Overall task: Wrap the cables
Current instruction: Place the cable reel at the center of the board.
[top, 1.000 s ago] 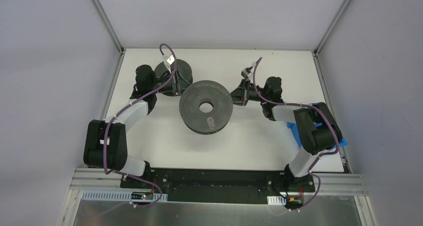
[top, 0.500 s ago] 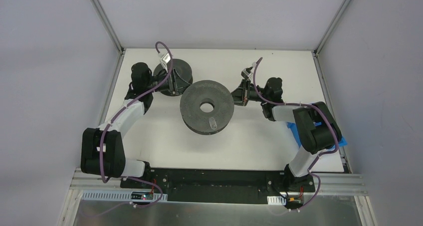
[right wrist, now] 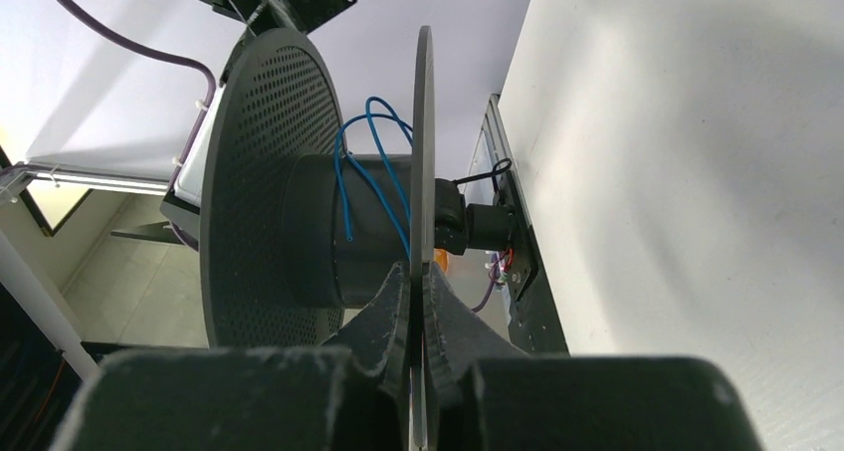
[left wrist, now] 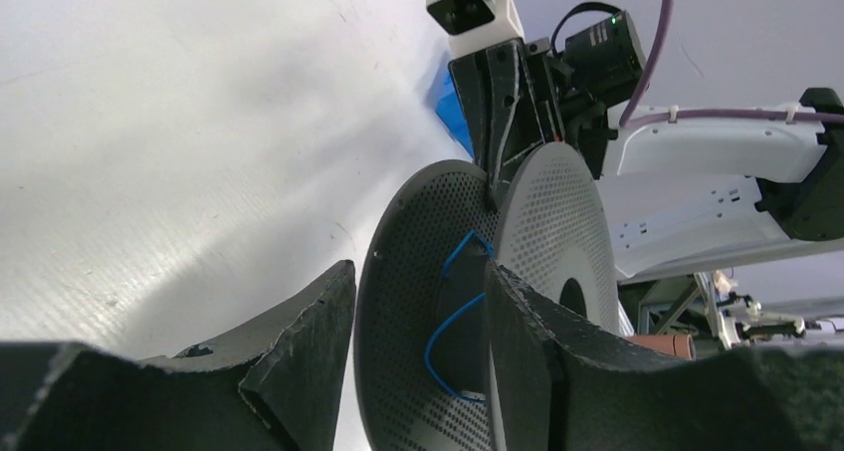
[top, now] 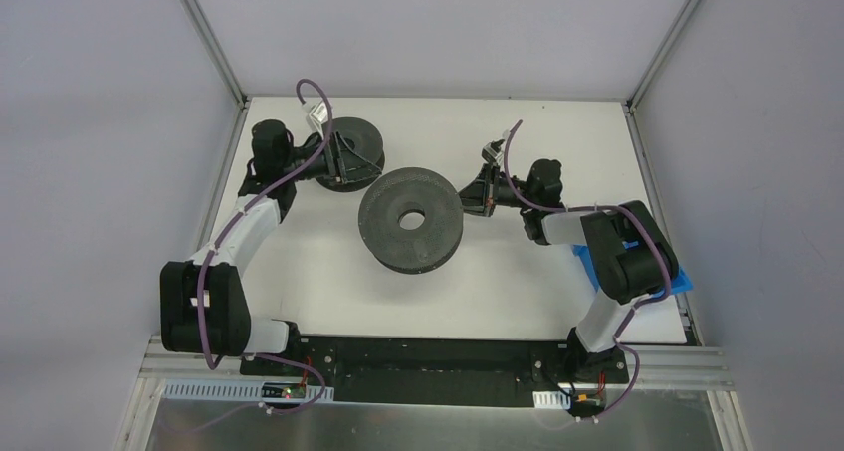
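A large dark grey spool [top: 410,219] is held up over the middle of the table. A thin blue cable [right wrist: 373,172] lies in loose loops on its core and also shows in the left wrist view [left wrist: 453,312]. Small red-orange wires show at the arm bases. My right gripper [top: 476,194] is shut on the rim of the spool's thin flange [right wrist: 423,152], which runs between its fingertips [right wrist: 393,312]. My left gripper [top: 336,160] is open and empty over a smaller spool [top: 356,147] at the back left. It faces the large spool [left wrist: 557,222] from close by.
A blue flat object [top: 637,272] lies under my right arm near the table's right edge. Metal frame rails run along the back corners. The arm bases stand on a black plate [top: 428,366] at the near edge.
My left arm has shifted a little back and to the left, still close to the large spool. The right gripper keeps its hold on the flange. The pale peg on the spool's near face no longer shows.
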